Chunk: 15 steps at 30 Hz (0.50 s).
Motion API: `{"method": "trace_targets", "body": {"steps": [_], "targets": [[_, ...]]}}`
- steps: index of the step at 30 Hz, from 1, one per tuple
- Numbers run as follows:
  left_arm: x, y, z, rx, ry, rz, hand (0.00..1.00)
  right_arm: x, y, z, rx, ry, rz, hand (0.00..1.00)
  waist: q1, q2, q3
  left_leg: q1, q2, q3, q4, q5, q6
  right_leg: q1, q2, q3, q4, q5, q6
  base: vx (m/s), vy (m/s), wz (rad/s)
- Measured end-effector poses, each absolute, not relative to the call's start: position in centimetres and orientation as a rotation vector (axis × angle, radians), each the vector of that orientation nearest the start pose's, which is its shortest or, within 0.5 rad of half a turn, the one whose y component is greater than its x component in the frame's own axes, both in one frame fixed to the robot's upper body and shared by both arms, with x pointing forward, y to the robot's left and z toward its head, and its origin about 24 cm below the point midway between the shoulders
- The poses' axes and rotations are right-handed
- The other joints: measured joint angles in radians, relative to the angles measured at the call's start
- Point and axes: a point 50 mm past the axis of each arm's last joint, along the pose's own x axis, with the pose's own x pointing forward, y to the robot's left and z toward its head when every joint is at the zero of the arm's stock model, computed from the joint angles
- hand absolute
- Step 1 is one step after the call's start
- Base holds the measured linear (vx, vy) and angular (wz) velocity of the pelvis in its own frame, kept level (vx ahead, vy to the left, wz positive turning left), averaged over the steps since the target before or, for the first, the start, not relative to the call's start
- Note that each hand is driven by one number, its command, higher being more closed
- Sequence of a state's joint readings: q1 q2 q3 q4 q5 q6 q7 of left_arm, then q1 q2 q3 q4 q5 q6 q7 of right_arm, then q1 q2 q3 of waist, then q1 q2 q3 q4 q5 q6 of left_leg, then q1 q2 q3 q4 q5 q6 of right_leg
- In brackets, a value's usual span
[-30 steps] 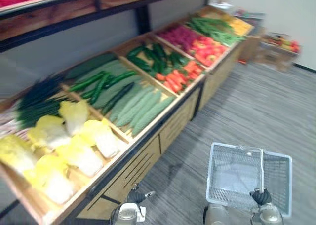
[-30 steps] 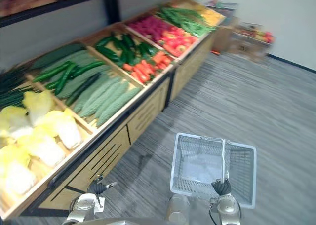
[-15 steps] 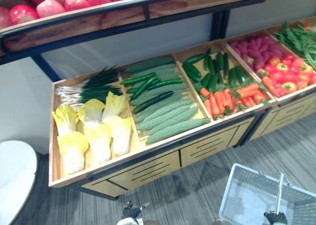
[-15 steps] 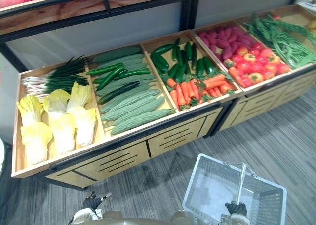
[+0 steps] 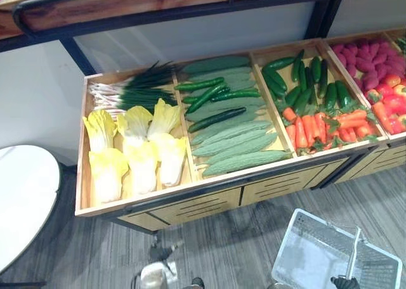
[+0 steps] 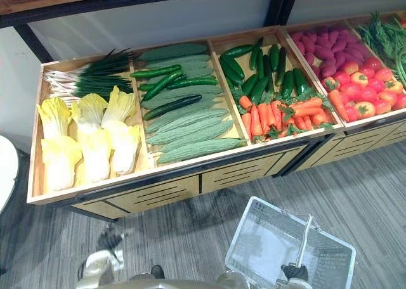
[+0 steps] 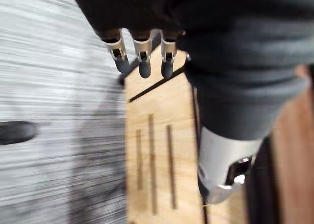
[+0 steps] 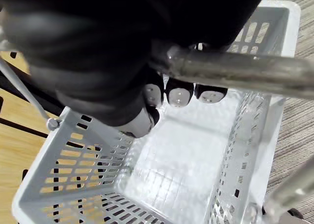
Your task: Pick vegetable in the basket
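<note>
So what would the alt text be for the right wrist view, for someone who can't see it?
The robot's right hand curls round the silver metal handle of an empty pale grey perforated plastic basket, over grey striped floor.

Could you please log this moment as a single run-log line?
right hand shut on basket handle | basket empty | left hand open, holding nothing | vegetables in stand, none picked yet
</note>
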<state>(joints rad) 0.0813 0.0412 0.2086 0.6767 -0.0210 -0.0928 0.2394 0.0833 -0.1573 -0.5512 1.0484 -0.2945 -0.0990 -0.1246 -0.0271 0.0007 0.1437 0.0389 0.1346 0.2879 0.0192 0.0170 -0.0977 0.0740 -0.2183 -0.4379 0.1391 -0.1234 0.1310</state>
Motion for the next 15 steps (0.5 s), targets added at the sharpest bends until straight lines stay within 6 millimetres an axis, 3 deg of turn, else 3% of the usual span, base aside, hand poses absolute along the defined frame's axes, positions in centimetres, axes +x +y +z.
{"method": "trace_targets", "body": {"steps": [1, 3, 6, 9, 15], "targets": [[16.7, 22.0, -10.2, 0.043, 0.633, 0.487, 0.00, 8.1, -28.2, -14.0, -0.208, 1.025, -0.545, 1.00, 0.001, 0.000, 0.000, -0.001, 0.000, 0.000, 0.000, 0.000, 0.000, 0.000, 0.000, 0.001, -0.003, 0.004, 0.000, -0.03, 0.050, -0.05], [18.8, 22.7, -6.8, 0.092, 0.424, 0.583, 0.00, 8.7, -27.8, -13.9, -0.233, 1.000, -0.517, 1.00, 0.002, -0.002, 0.007, -0.004, -0.005, -0.001, -0.005, 0.000, 0.000, -0.001, 0.002, 0.008, -0.026, 0.031, 0.002, -0.05, 0.066, -0.06], [20.3, 23.3, -3.0, 0.147, 0.222, 0.686, 0.00, 8.9, -27.5, -13.9, -0.248, 0.982, -0.510, 1.00, 0.003, -0.003, 0.010, -0.010, -0.017, -0.002, -0.039, 0.005, 0.007, -0.020, 0.004, 0.010, -0.036, 0.038, 0.005, -0.07, 0.062, 0.01], [20.9, 23.5, -0.1, 0.158, 0.071, 0.766, 0.00, 9.0, -27.3, -14.0, -0.248, 0.978, -0.519, 1.00, 0.004, -0.001, 0.015, -0.020, -0.024, -0.021, -0.066, 0.014, 0.020, -0.034, 0.005, 0.010, -0.040, 0.043, 0.008, -0.08, 0.044, 0.11], [21.0, 23.5, 1.6, 0.136, -0.011, 0.847, 0.00, 9.4, -27.0, -14.0, -0.266, 0.971, -0.490, 1.00, 0.003, -0.001, 0.016, -0.018, -0.035, -0.025, -0.107, 0.043, 0.032, -0.049, 0.010, 0.021, -0.052, 0.060, 0.011, -0.10, 0.030, 0.00]]}}
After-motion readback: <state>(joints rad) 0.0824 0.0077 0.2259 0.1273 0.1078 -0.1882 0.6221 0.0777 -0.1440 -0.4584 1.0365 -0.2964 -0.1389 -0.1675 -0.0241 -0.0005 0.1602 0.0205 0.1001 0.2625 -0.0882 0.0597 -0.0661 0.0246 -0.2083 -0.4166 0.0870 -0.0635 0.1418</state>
